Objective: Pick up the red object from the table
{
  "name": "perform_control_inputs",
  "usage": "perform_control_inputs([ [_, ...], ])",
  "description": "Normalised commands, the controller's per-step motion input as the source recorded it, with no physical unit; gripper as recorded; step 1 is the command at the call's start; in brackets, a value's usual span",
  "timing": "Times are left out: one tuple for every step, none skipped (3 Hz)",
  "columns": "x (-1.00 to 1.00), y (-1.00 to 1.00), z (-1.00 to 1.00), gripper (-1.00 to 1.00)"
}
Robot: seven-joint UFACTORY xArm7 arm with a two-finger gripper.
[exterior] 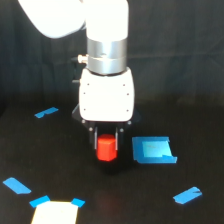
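Note:
The red object (106, 151) is a small red-orange stubby block in the middle of the exterior view. It sits between the two dark fingers (94, 139) of my gripper (106, 145), directly under the white gripper body. The fingers press against its left and right sides, so the gripper is shut on it. At most a thin sliver of its bottom sticks out below the fingertips. I cannot tell whether its base touches the black table (60, 160) or hangs just above it.
A light-blue flat square piece (154, 150) lies just to the exterior view's right of the block. Blue tape strips (46, 112) (16, 186) (187, 195) are scattered on the table. A pale rectangular patch (55, 213) lies at the bottom edge.

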Motion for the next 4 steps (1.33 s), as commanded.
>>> perform_control_inputs([
  [0.61,0.11,1.0,-1.0],
  [1.0,-0.01,0.91,-1.0],
  [0.15,-0.29,0.89,-0.85],
  [-0.19,-0.24,0.97,-0.98],
])
